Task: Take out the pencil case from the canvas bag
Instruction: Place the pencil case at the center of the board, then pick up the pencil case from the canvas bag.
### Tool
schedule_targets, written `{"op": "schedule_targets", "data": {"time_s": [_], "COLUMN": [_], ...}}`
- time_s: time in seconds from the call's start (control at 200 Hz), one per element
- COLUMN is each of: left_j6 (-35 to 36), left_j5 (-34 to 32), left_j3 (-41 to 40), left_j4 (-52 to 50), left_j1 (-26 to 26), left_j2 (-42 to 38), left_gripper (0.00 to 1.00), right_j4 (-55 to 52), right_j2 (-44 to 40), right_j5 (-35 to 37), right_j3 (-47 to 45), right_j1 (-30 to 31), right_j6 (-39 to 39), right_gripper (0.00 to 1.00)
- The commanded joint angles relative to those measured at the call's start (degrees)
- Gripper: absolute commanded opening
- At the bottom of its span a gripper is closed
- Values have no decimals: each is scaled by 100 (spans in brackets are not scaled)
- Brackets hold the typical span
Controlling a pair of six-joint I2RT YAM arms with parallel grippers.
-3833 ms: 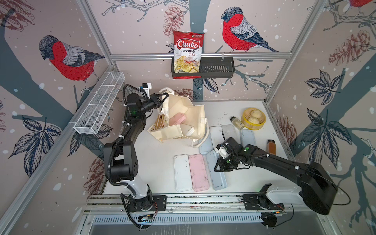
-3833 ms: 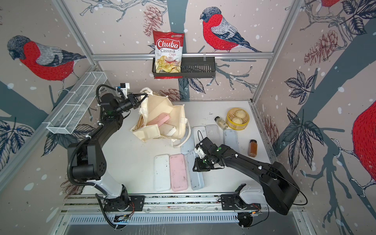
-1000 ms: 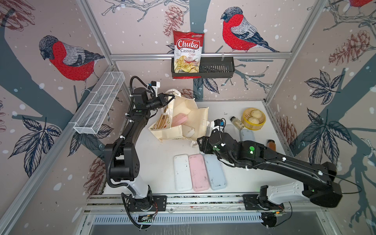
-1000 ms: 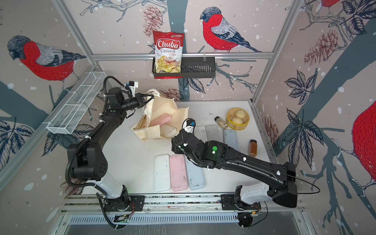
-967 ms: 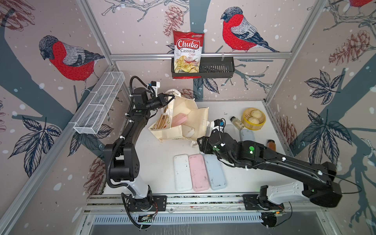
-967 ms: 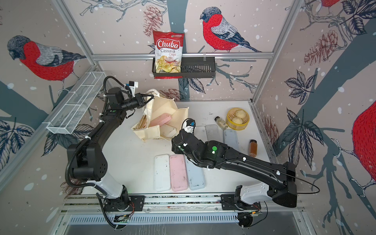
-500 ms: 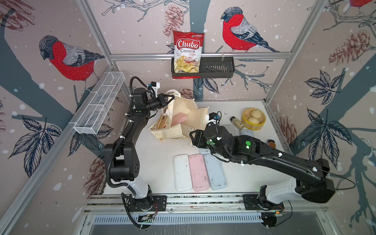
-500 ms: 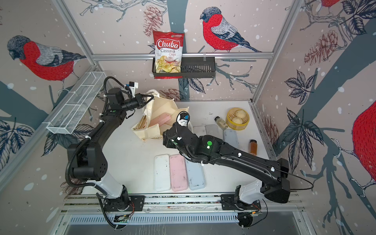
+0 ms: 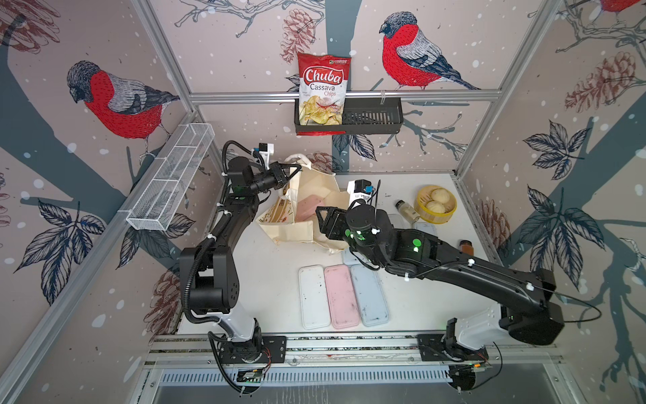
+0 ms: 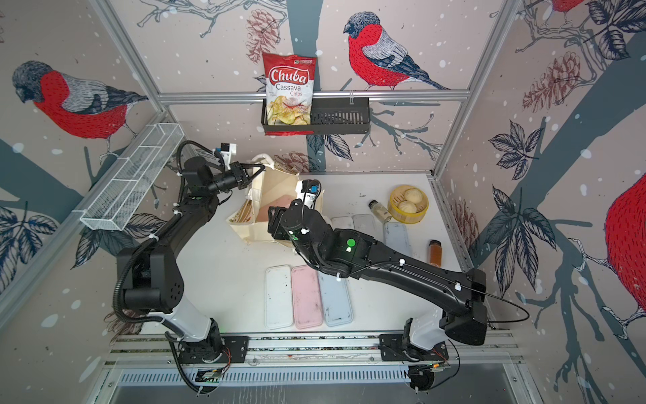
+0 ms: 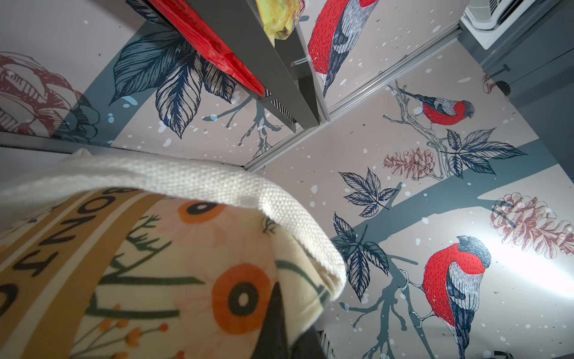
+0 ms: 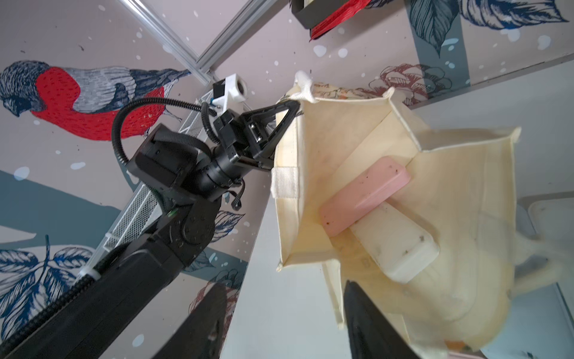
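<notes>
At the bag's raised rim: the left gripper [image 9: 297, 168] is pressed together on the canvas bag [image 9: 297, 229]. It pinches the cloth edge right where a loop handle [image 12: 303, 84] is sewn on. Both top views and the right wrist view show its tips meeting on the fabric.
Just outside the bag's mouth: the right gripper [image 12: 279, 314] stands spread, with nothing between its fingers [image 12: 363, 310]. One finger shows in front of the bag's near edge; whether it touches cannot be told.
Ahead of the right gripper: a pink pencil case [image 12: 366, 192] lies slanted inside the bag, resting across a cream pencil case [image 12: 399, 248]. Both are apart from the fingertips.
Between the two grippers: the bag's open mouth is lifted on the left gripper's side and slumps onto the table [image 9: 272, 266] on the right gripper's side.
On the near side of the table: a row of three flat cases [image 9: 341, 297], white, pink and blue, lies side by side, well apart from the fingers.
Under the right arm: more flat cases [image 10: 396, 238] are partly covered, and their number cannot be told.
Left wrist view: only one dark finger [image 11: 273, 323] shows below the handle webbing. The tan band's lettering is cut off.
Blurred: the bag's second handle, near the right gripper, is smeared. The bag's floor is hidden under the two cases.
</notes>
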Motion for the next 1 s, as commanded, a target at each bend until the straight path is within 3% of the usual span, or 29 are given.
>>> {"op": "schedule_targets", "data": {"time_s": [0.0,0.235,0.45,0.555,0.75,0.996], "left_j6": [-202,254,451,487,265,-297], "left_j5": [144,68,-2,-6,10,46], "left_j3": [-23,72,106,117,60,-114], "left_j4": [828,361,93,60,321,1020], "left_j1": [-8,-34,-30,-24,-23,-25], "left_j2": [-104,-164,-124,-135,-196,-173], "left_gripper": [0,0,0,0,0,0], "right_j4": [928,1430,1811,1769,1581,1215], "right_j2": [117,583,1065,1385,2018,2898], "right_j5": [-30,-592,-683,-1076,-2247,-2336], "right_j3": [-115,-269,-657,-650,-360,478], "right_j1": [-244,-546,-573,-764,-1254,-1390], "right_j6": [-215,-118,341,615,850,911], "right_gripper": [62,62,62,63,64,65]}}
